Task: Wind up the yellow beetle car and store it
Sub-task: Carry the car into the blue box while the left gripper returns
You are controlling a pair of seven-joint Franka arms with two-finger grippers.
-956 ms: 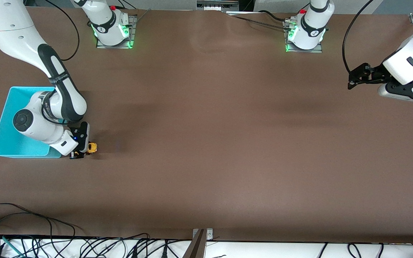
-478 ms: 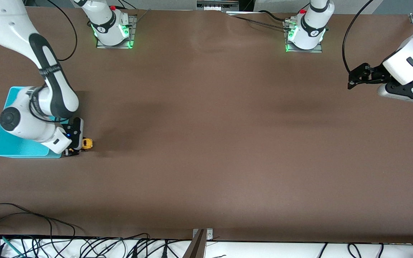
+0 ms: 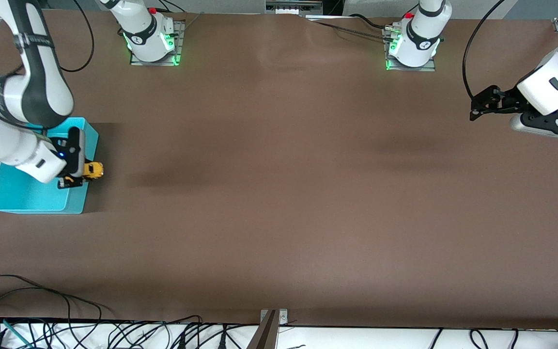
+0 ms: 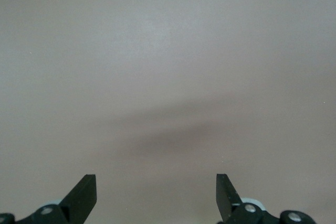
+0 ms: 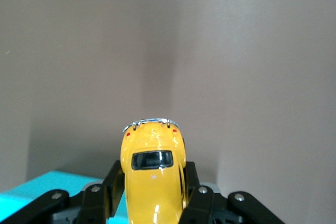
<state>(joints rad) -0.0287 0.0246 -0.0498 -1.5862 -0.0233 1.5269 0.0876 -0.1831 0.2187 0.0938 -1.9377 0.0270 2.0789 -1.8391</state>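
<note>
My right gripper [image 3: 79,175] is shut on the yellow beetle car [image 3: 93,170] and holds it in the air over the edge of the turquoise bin [image 3: 22,194] that faces the table's middle. In the right wrist view the car [image 5: 153,174] sits between the two black fingers [image 5: 112,182], and a corner of the bin [image 5: 42,190] shows below it. My left gripper [image 3: 475,107] is open and empty, and waits above the table at the left arm's end. The left wrist view shows its two fingertips [image 4: 84,192] wide apart over bare table.
The turquoise bin stands on the brown table at the right arm's end. Cables [image 3: 41,310] lie along the table edge nearest the front camera. A metal bracket [image 3: 271,325] sits at the middle of that edge.
My right arm has lifted the car and carried it toward the bin, from the table beside the bin's nearer corner to over the bin's edge. The left arm has not moved.
</note>
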